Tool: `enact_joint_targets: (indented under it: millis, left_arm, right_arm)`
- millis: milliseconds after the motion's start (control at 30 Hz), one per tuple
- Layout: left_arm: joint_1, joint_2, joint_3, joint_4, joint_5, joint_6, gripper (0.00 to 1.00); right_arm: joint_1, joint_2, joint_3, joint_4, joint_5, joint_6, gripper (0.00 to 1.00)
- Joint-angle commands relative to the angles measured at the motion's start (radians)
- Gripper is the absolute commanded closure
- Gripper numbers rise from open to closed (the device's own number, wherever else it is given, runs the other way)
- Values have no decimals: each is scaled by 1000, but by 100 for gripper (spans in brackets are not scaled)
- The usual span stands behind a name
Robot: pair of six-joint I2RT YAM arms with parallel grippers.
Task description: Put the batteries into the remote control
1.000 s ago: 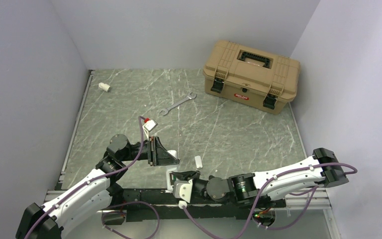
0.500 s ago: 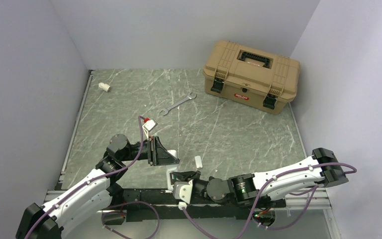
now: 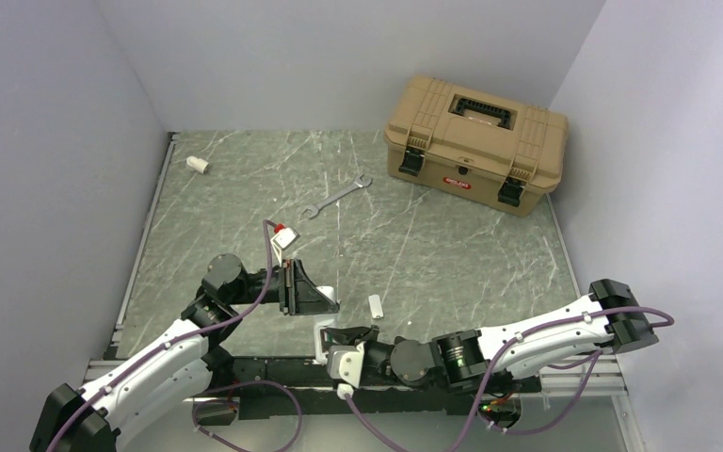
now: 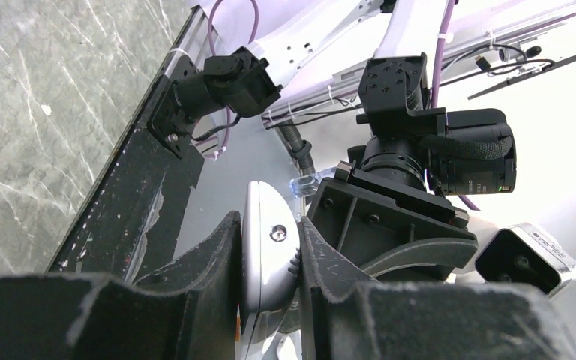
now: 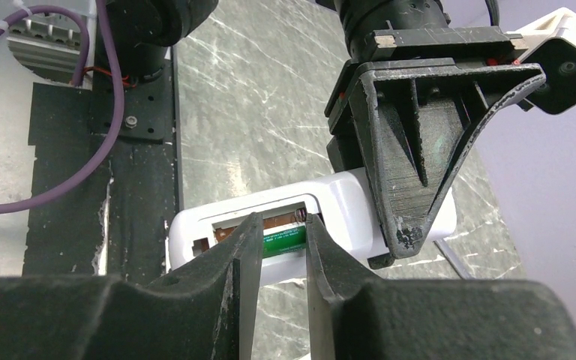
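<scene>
The white remote control is held on edge just above the table's near edge, its rectangular recess facing my right wrist camera. My left gripper is shut on one end of it, and the left gripper's dark fingers are seen clamping its right end. A green battery lies lengthwise in the recess. My right gripper is shut on the battery, one finger at each side. In the top view the remote sits between the left gripper and right gripper.
A small white tab lies on the marbled table just right of the grippers. A metal wrench lies mid-table, a short white tube stub at the far left, and a tan toolbox at the back right. Black base plates line the near edge.
My right gripper has narrowed slightly. The left arm and the remote have stayed put.
</scene>
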Motion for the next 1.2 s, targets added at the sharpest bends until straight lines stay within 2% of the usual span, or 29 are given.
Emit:
enact_joint_targets:
  millis: [0, 100, 333, 600, 900, 1167]
  left_arm:
    - [42, -26, 131, 294, -99, -137, 100]
    - [43, -18, 128, 313, -95, -147, 100]
    - [48, -22, 131, 310, -94, -149, 100]
    - [48, -39, 128, 295, -94, -150, 100]
    - [50, -40, 125, 300, -96, -155, 100]
    - [49, -38, 115, 318, -98, -163, 100]
  right_arm:
    - [72, 77, -85, -405, -131, 122, 96]
    - [78, 81, -86, -408, -129, 136, 100]
    - [86, 89, -92, -422, -124, 157, 100]
    - [96, 111, -90, -425, -31, 129, 100]
    - [106, 90, -101, -401, 48, 98, 78]
    - [119, 86, -111, -375, 95, 68, 67]
